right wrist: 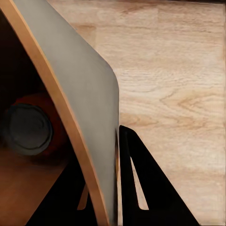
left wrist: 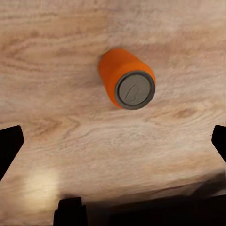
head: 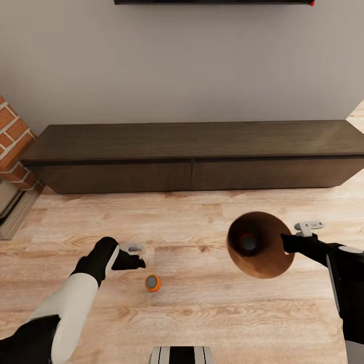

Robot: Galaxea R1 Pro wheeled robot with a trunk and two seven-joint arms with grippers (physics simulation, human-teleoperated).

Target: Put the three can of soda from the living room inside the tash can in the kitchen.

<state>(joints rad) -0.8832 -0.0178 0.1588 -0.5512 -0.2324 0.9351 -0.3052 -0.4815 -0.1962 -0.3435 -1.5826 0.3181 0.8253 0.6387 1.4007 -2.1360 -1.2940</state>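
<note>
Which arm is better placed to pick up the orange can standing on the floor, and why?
Left. Its pincer hovers open just beside the orange can, while the right pincer is busy gripping the bin's rim.

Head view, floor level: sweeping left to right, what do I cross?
Brick fireplace side → left gripper → orange soda can standing on the wood floor → trash can with a can inside, held at its rim → right gripper.
</note>
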